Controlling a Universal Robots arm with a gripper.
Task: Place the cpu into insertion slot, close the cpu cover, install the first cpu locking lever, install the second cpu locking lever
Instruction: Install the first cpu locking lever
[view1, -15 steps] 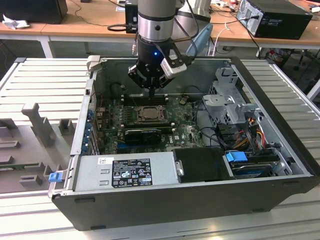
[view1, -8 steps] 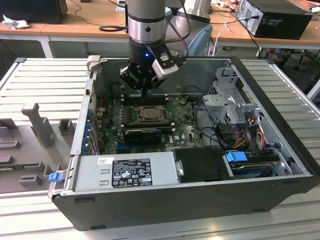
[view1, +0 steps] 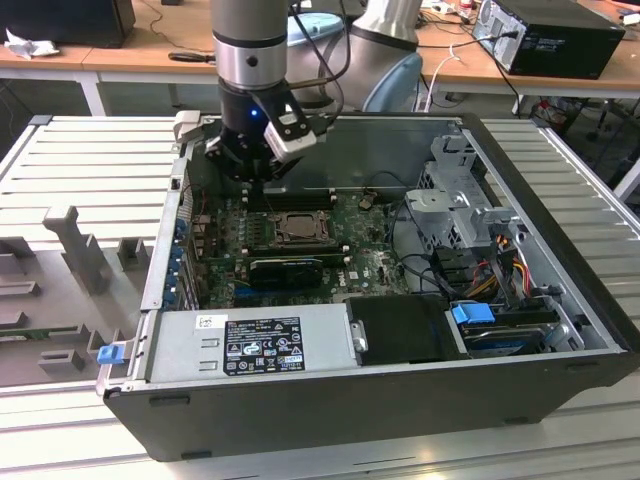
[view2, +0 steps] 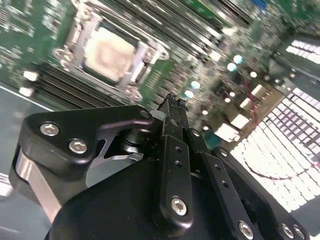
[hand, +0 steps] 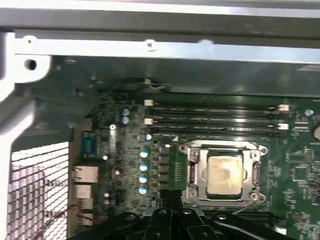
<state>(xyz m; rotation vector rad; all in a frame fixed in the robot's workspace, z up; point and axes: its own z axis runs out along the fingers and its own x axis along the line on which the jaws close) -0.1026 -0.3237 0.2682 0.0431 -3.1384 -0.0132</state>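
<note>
**Slatted bench (view1: 90, 160), open computer case (view1: 380, 400): gripper (view1: 260, 182) near seated cpu (hand: 223, 174)**

Pinched narrow and empty, the gripper hangs inside the case. Just beyond its tips the cpu lies in the insertion slot (hand: 260, 196), with the cpu cover (hand: 194, 167) folded over its edges, likely clamping it.

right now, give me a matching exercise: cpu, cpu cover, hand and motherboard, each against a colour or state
Things:
1 cpu
2 cpu cover
3 hand
4 motherboard

Colours or states:
A green
B black, fingers together
C pale beige square
D silver frame with a window

Pairs: 1-C, 2-D, 3-B, 4-A
</note>
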